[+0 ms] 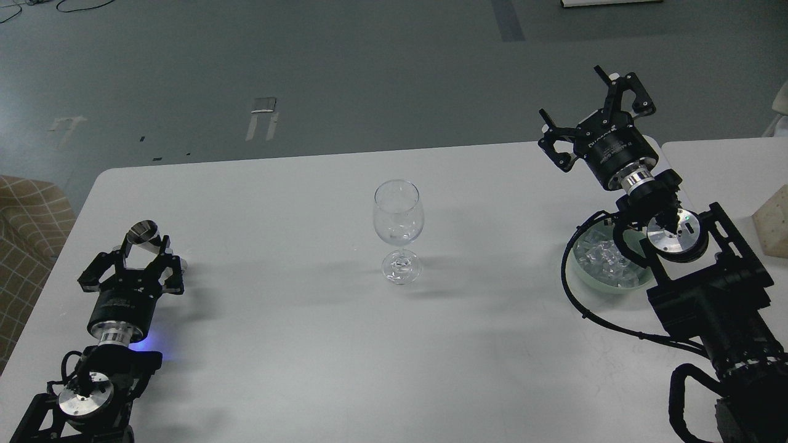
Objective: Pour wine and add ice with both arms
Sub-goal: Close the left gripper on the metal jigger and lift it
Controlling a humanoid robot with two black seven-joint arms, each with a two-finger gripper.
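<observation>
My left gripper [146, 257], lower left of the frame, pinches a small metal cup [143, 234] tilted above the bench [295, 344]. The glass [398, 231] stands upright at centre, between my arms. At right, the ice [606, 257] fills a bowl [582, 271] under my right arm; its gripper [585, 101] is spread above, holding nothing.

Checked armchair [24, 227] at left edge; grey floor [369, 67] with tape marks [263, 117].
</observation>
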